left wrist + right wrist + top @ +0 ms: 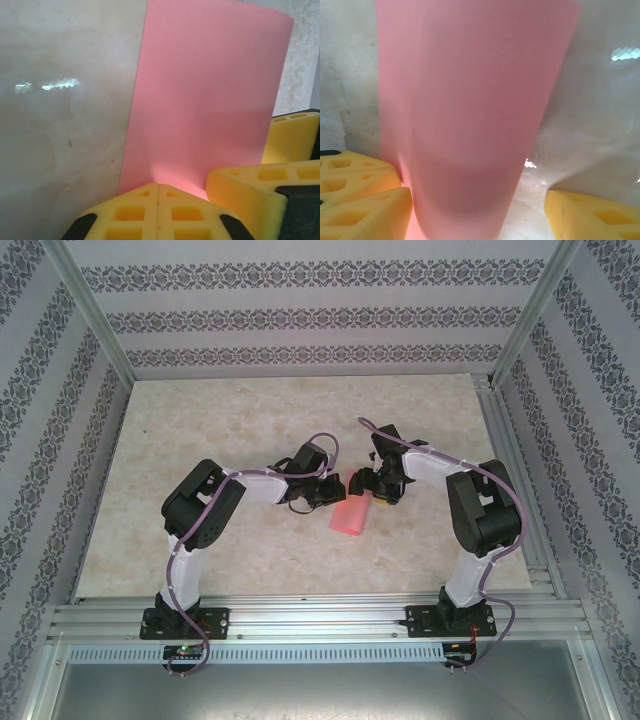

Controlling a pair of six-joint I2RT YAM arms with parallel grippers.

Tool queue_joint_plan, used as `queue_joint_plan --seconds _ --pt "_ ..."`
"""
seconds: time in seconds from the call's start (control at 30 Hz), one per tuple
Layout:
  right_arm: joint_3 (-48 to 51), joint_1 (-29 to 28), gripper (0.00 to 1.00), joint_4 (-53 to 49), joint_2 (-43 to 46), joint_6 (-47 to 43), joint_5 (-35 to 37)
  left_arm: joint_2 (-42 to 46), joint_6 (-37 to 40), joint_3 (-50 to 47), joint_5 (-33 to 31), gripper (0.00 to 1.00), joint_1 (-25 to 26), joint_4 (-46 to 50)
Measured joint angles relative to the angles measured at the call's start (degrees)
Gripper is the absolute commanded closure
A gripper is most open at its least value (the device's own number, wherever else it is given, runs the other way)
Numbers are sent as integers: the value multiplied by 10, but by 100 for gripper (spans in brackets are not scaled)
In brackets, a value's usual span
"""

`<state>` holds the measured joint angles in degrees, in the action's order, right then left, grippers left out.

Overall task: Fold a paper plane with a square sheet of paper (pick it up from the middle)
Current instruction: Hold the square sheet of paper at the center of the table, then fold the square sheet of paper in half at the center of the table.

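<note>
The square sheet of paper (pixel 350 518) is a pink-red sheet lying in the middle of the table, bowed upward along its length. My left gripper (pixel 341 492) comes in from the left. In the left wrist view the left gripper (pixel 158 189) has its yellow pads pressed together on the near edge of the sheet (pixel 210 100). My right gripper (pixel 373 496) comes in from the right. In the right wrist view the right gripper (pixel 479 220) stands open, its fingers (pixel 375 215) on either side of the arched sheet (pixel 470 100). The paper plane is not in view.
The pale marbled table (pixel 250 420) spreads all round the sheet. Patterned walls and aluminium posts (pixel 95 315) close it in on three sides. A metal rail (pixel 320 618) carrying both arm bases runs along the near edge.
</note>
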<state>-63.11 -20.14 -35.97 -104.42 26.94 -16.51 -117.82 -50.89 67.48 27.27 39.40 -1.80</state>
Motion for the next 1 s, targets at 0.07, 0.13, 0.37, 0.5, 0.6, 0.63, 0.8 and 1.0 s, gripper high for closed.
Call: queue_joint_plan --seconds 0.07,0.13,0.37,0.5,0.6,0.63,0.8,1.0 --pt "0 0 27 0 0 0 0 0 0 0 -5 92 1 -1" --pt "0 0 26 0 0 0 0 -1 0 0 -6 92 1 -1" --pt "-1 0 25 -2 4 0 0 -7 0 0 -6 92 1 -8" --pt "1 6 25 -2 25 0 12 -7 0 0 -5 92 1 -9" --pt "11 19 25 0 73 2 19 -8 0 0 -2 92 1 -12" --pt "16 26 26 3 95 4 20 -9 0 0 -1 92 1 -13" --pt "53 62 29 44 178 23 20 -10 1 1 5 91 1 -17" --pt "86 77 33 64 167 38 7 -14 9 7 9 91 1 -16"
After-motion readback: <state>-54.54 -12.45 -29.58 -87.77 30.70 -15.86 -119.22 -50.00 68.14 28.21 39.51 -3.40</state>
